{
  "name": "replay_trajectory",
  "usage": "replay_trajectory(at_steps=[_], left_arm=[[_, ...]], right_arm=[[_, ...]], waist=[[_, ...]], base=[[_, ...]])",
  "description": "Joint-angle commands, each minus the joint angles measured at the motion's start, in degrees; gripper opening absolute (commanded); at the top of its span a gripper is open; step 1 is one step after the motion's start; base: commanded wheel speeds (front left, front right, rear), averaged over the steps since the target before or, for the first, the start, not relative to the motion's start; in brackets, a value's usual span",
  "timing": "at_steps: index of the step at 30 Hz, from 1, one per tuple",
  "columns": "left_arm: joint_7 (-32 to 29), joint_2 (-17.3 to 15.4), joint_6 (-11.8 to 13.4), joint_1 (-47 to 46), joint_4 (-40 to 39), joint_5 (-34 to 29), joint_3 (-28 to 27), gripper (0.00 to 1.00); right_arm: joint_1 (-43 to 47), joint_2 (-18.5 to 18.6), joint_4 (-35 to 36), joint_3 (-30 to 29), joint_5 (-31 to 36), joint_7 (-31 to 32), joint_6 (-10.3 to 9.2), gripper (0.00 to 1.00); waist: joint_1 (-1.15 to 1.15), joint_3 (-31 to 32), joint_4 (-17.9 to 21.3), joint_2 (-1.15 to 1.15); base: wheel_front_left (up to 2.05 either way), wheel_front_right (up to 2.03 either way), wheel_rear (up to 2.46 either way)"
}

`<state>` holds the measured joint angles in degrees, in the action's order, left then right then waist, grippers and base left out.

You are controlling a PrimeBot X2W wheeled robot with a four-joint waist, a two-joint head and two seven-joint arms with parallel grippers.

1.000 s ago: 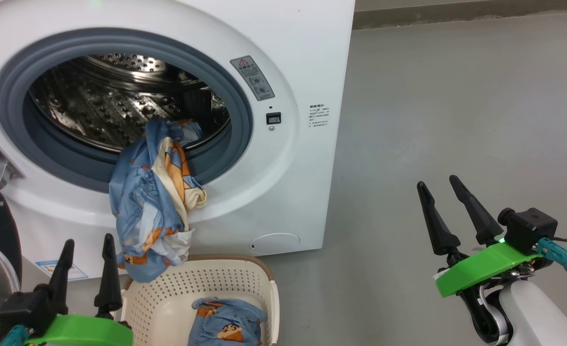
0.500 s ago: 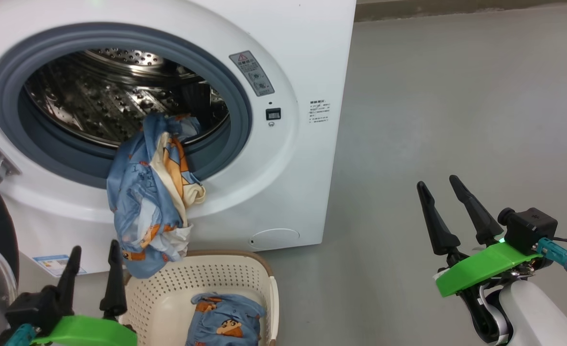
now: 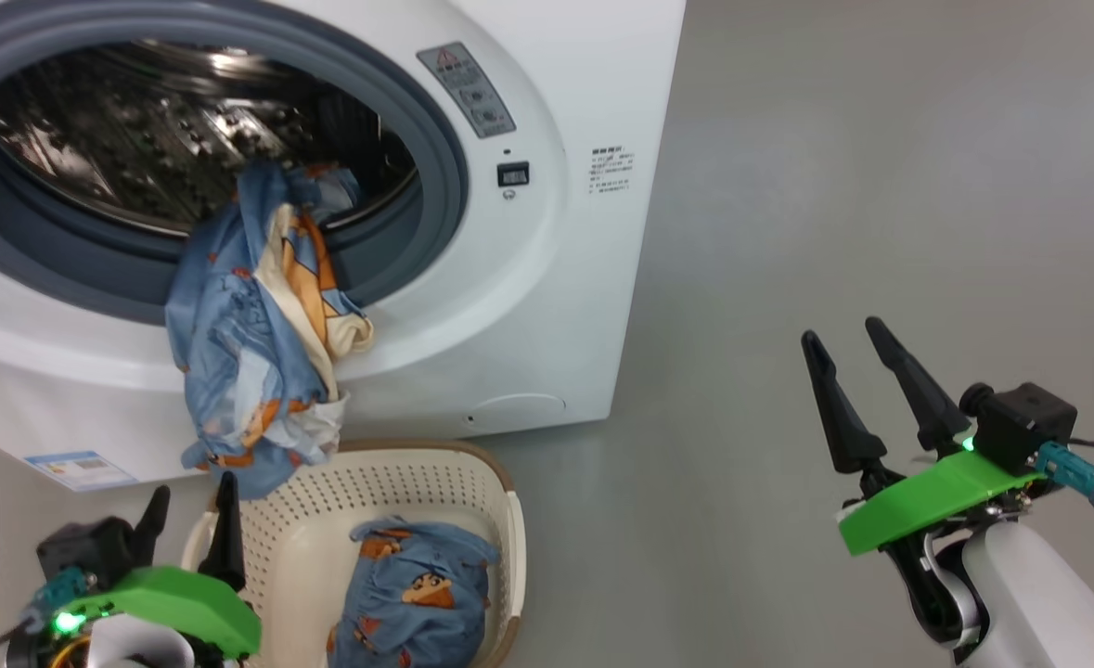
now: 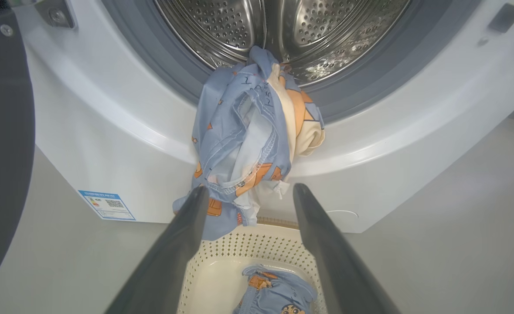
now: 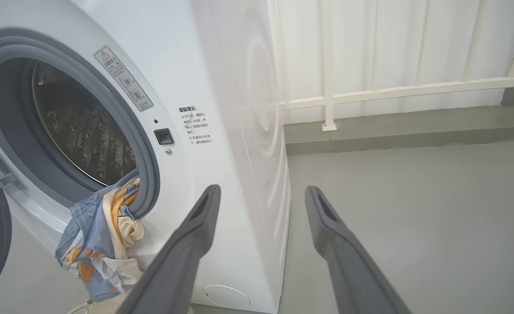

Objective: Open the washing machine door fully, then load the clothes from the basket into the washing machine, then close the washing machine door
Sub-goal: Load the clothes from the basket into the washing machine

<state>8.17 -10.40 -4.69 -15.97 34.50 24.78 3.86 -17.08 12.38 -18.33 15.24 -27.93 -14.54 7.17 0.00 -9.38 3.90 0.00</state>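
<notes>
Your left gripper (image 3: pixel 192 492) is spread wide, holding nothing. Just beyond its fingertips, clothes (image 3: pixel 250 353) droop over the washing machine (image 3: pixel 593 93) rubber ring (image 3: pixel 435 213), above the basket (image 3: pixel 509 520). The washing machine door (image 4: pixel 4 131) stands to its left. Your right gripper (image 3: pixel 841 332), also released, hangs over grey floor (image 3: pixel 881 186).

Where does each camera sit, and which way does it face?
Head view: on the head, looking down at the washing machine, the basket, left pincer and right pincer.
Left wrist view: behind its own fingers, facing the clothes hanging from the drum.
Right wrist view: behind its own fingers, facing the machine's corner and floor.
All three share those hanging clothes.
</notes>
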Motion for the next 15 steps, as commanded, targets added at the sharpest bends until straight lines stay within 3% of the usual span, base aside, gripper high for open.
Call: replay_trajectory(at_steps=[1, 15], left_arm=[[0.70, -2.30, -0.44, -3.02, 0.60, 0.34, -1.42, 1.00], [3.63, -6.86, -2.61, -20.64, 21.94, 0.14, 2.67, 1.00]], right_arm=[[-1.78, 0.32, 1.72, 0.97, 0.95, -0.46, 0.32, 1.00], [-5.58, -1.44, 3.84, -0.09, 3.27, -0.46, 0.32, 1.00]], waist=[[0.00, -2.68, 0.93, 0.00], [0.00, -14.42, 4.73, 0.00]], base=[[0.00, 0.00, 0.00], [0.00, 0.00, 0.00]])
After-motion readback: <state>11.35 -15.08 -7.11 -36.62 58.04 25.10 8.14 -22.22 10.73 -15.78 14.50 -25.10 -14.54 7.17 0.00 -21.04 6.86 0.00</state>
